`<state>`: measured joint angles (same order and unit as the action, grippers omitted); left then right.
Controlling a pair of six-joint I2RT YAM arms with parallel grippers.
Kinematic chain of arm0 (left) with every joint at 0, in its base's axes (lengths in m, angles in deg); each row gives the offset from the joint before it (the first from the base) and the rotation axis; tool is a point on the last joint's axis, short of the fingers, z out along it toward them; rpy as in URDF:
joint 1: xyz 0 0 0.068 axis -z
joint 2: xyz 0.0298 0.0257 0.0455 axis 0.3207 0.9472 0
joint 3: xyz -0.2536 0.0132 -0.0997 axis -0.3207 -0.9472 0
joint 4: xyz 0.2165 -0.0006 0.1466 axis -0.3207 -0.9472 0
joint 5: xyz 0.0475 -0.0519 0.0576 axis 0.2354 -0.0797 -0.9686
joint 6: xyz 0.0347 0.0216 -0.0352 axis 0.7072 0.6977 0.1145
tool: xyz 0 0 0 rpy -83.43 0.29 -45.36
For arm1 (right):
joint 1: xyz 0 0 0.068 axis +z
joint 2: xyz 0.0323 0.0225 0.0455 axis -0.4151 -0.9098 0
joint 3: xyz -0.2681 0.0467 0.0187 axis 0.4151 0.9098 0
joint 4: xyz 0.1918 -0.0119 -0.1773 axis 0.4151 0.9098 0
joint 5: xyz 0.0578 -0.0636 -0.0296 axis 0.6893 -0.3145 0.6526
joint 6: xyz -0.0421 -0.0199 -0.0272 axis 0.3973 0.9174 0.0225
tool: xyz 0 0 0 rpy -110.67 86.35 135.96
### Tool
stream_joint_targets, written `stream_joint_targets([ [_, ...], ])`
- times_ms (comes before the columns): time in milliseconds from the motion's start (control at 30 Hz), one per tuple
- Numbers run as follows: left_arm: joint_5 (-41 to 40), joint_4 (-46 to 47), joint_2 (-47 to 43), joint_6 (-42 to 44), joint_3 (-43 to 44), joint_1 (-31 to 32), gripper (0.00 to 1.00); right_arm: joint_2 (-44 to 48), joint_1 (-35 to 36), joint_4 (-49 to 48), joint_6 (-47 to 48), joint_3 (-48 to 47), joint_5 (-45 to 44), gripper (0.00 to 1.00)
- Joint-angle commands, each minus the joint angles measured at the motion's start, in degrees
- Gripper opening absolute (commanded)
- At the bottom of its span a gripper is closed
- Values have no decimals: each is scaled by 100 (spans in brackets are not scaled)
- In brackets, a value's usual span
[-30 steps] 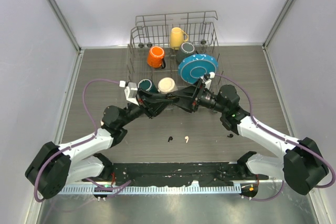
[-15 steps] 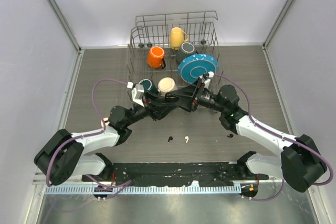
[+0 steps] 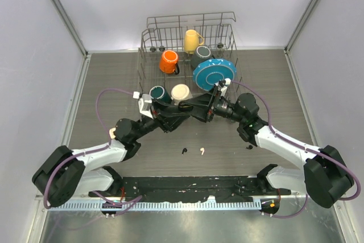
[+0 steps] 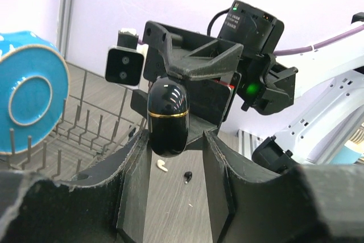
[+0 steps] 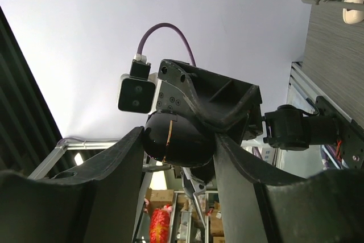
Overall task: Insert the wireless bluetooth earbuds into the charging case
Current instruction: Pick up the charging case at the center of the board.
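Left gripper (image 4: 175, 143) of mine has just eased its jaws apart off the closed charging case (image 4: 167, 112), leaving my right gripper (image 5: 177, 138) clamped on it alone in mid-air. The dish rack (image 3: 190, 16) crowds close behind us, so I judge the free room lies nearward, over the black earbud (image 3: 183, 151), white earbud (image 3: 201, 152) and second black earbud (image 3: 248, 147) on the table (image 3: 114, 83).

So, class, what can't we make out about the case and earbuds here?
The case: top view, partly hidden where left gripper and right gripper meet.
Inside of the case: wrist views, lid shut.
Fourth earbud: no view shows it; top view has one white earbud, two black earbuds.
Earbud orientation: top view, too small.
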<state>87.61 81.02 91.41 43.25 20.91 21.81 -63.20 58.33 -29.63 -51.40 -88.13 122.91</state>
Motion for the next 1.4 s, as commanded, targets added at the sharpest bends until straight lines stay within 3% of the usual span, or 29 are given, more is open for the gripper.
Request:
stream_joint_targets([
  [0,-227,988,-488,356,-47,27,43,3,30,-244,81,38,-42,1],
  [400,-201,302,-745,541,163,123,41,-41,47,-270,125,-164,151,1],
  [767,-289,416,-420,673,322,352,30,-190,127,-525,-15,-155,266,1],
  [1133,-69,425,-279,638,454,449,38,-278,171,-692,-42,-129,301,1],
  [1367,115,381,-305,647,436,458,35,-322,171,-806,-85,-120,318,1],
])
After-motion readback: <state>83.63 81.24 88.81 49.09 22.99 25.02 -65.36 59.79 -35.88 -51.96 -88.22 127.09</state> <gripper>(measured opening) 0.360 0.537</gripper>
